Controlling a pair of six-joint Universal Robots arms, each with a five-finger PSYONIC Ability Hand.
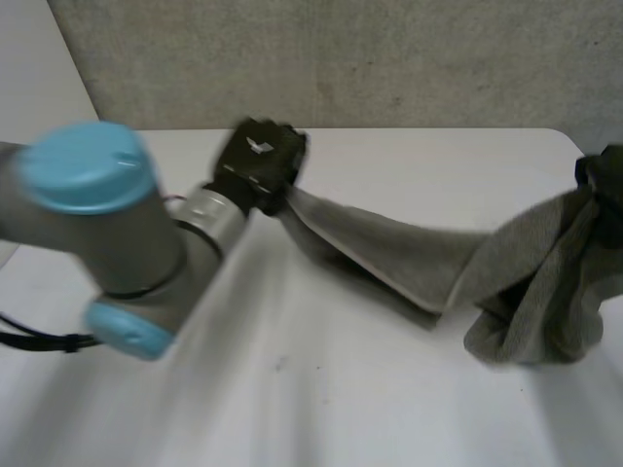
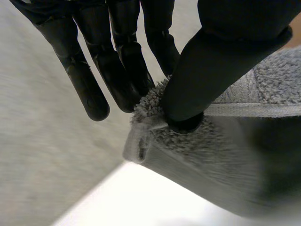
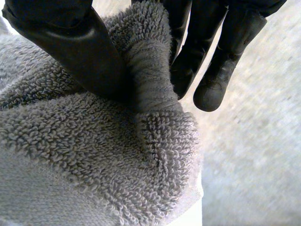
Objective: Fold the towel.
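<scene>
A grey towel (image 1: 409,258) hangs stretched between my two hands above the white table (image 1: 321,389), sagging in the middle and bunching in folds at its right end. My left hand (image 1: 258,161) pinches one corner of the towel (image 2: 188,141) between thumb (image 2: 207,70) and fingers (image 2: 122,75). At the table's right edge my right hand (image 1: 604,180) is shut on the other end, where the towel (image 3: 117,155) is squeezed between its thumb (image 3: 80,52) and fingers (image 3: 221,61).
My left arm (image 1: 107,233) crosses the near left of the table. A grey wall (image 1: 341,58) runs behind the table's far edge. Bare table lies below the towel.
</scene>
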